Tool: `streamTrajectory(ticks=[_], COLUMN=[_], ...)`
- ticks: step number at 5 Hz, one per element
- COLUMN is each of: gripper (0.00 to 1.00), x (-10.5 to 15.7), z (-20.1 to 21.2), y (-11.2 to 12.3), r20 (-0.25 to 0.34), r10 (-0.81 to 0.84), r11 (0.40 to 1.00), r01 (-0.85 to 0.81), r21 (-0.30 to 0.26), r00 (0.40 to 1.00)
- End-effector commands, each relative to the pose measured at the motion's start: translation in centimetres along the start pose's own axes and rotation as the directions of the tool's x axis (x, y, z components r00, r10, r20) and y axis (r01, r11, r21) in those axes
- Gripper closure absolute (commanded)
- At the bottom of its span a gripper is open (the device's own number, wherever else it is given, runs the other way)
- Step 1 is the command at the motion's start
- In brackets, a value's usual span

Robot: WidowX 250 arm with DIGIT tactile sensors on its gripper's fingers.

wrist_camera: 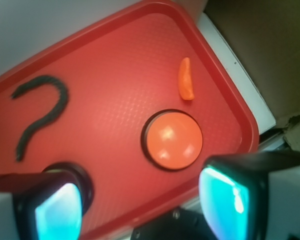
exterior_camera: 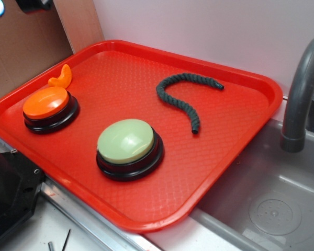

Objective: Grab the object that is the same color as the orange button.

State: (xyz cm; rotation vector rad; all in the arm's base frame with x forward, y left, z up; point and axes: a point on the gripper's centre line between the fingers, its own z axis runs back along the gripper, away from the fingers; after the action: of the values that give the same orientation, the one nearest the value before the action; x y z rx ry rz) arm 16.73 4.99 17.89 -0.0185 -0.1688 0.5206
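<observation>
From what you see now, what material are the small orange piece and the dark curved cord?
The small orange piece looks like smooth, slightly glossy plastic, uniform in colour. The dark cord seems to be twisted fibre rope, matte, with visible strands.

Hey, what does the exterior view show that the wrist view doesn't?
Only the exterior view shows the green button whole, the grey faucet and the sink beside the tray.

Only the wrist view shows the gripper up close, its two fingers apart with nothing between them, and a clear gap between the orange piece and the orange button.

Both show the red tray, the orange button, the orange piece and the dark rope.
</observation>
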Motion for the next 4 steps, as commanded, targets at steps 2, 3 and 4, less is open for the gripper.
streamTrajectory(ticks=[2, 3, 4], gripper=[0.0, 0.0, 0.0], x=[3.6, 4.4, 4.1], z=[-10.0, -13.2, -14.8], y=[5.1, 5.8, 6.6], r20=[-0.07, -0.094, -0.14], r10=[0.135, 0.185, 0.189], r11=[0.99, 0.981, 0.982], r01=[-0.132, -0.178, -0.189], r21=[0.053, 0.071, 0.009], r00=[0.988, 0.978, 0.972])
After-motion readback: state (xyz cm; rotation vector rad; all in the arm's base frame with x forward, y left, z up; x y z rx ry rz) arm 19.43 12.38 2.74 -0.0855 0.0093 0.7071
